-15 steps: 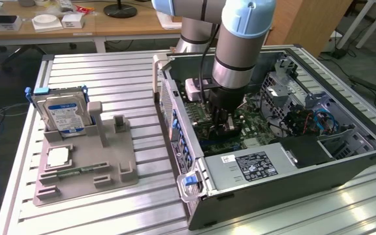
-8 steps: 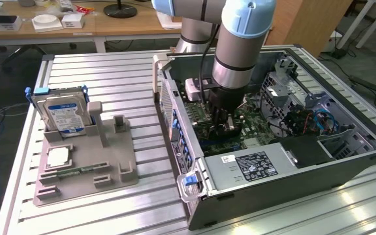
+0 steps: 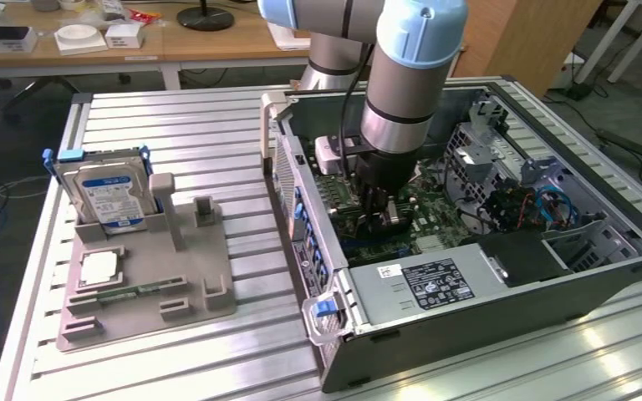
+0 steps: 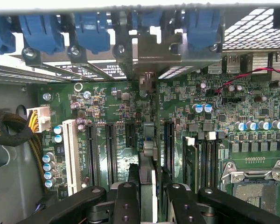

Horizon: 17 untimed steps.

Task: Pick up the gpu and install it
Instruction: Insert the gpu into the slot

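gpu (image 4: 148, 179), thin card edge-on, upright at motherboard slots (image 4: 111, 151)

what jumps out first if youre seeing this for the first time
The robot arm plunging into the open computer case on the exterior view's right draws the eye first. Its gripper is clamped on the gpu, held edge-on just above the motherboard's black slots. On the exterior view's left, a silver hard drive stands upright in a grey holder.
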Motion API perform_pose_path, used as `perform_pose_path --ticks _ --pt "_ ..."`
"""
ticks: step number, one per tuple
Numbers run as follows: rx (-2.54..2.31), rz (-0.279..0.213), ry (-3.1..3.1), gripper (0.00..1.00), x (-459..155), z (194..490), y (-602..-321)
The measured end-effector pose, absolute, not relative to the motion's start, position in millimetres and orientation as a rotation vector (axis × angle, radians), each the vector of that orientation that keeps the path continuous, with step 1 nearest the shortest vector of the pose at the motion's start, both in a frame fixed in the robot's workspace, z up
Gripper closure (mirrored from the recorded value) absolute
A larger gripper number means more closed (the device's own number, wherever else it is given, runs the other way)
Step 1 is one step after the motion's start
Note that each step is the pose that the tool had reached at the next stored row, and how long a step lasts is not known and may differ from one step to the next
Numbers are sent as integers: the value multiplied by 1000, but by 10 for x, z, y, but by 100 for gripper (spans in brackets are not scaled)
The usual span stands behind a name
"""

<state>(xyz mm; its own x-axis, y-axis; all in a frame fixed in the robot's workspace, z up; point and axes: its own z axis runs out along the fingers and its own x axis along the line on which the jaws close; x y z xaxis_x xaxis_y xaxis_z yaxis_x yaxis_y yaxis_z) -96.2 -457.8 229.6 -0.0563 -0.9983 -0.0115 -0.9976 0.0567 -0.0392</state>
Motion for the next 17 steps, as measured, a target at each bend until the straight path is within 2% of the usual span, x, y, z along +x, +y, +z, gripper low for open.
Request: perform_pose_path --ticks 17 --pt "-2134 -32 2258 73 -962 2296 -4578"
